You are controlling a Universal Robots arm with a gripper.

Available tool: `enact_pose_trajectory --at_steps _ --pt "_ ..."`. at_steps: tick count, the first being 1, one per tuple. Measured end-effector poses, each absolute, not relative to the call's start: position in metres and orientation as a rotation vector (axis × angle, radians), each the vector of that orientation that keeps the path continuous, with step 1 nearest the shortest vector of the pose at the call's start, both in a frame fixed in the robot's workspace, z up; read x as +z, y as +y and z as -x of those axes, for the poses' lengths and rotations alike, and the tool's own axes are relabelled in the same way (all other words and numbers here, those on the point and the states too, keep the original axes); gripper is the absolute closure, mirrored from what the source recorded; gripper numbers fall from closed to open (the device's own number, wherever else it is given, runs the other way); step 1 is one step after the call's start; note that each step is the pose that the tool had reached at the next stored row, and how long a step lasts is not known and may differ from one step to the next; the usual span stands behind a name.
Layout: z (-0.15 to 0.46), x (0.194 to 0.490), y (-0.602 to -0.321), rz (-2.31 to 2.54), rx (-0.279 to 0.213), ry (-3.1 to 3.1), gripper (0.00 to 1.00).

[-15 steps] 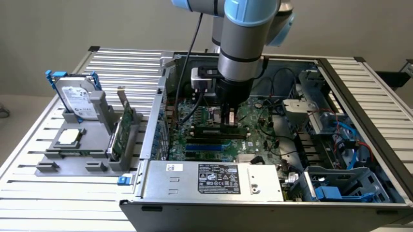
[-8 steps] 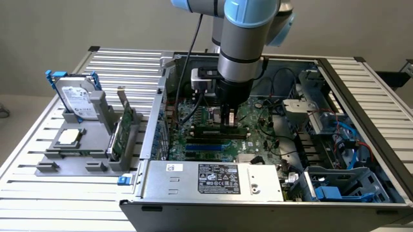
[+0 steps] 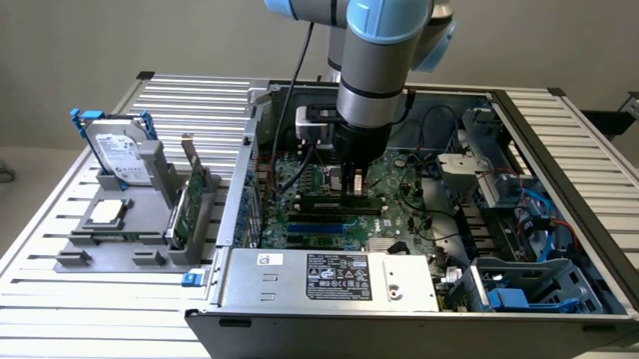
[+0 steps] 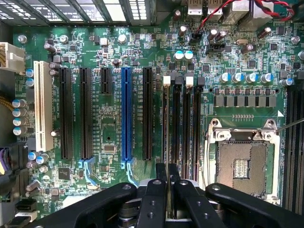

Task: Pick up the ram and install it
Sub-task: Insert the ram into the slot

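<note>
My gripper (image 3: 351, 187) hangs low inside the open computer case (image 3: 559, 134), just above the motherboard's (image 4: 114, 123) memory slots (image 4: 183, 123). Its two black fingers (image 4: 156, 190) stand almost together, pinching a thin strip seen edge-on. That strip is the ram (image 4: 166, 159), and it runs in line with the outermost memory slot, the one with a white latch (image 4: 166, 80). From the exterior view the gripper body hides only the middle of the ram, and whether it touches the slot cannot be told.
Beside the slots sits the bare processor socket (image 4: 241, 164), and long expansion slots, one of them blue (image 4: 126, 114), lie on the other side. At the exterior view's left a grey holder (image 3: 120, 239) carries a hard drive (image 3: 118, 153), a square chip (image 3: 108, 213) and a green expansion card (image 3: 191, 198). The power supply (image 3: 330, 277) fills the case's near side.
</note>
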State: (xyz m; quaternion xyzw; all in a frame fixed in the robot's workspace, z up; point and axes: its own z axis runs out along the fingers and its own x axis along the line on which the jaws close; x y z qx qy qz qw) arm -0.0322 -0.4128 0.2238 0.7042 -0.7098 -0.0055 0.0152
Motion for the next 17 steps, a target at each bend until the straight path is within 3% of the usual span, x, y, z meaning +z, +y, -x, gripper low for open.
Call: enact_pose_trajectory --at_steps 13,14,16,17 --pt "0.0324 0.223 -0.4126 -2.189 -0.018 -2.21 0.87" --pt "0.0325 0.223 -0.4127 -2.189 -0.018 -2.21 0.85" --pt "0.0325 0.223 -0.4126 -2.189 -0.019 -2.21 0.73" --pt "0.0326 0.224 -0.4126 -2.19 -0.021 -2.211 0.73"
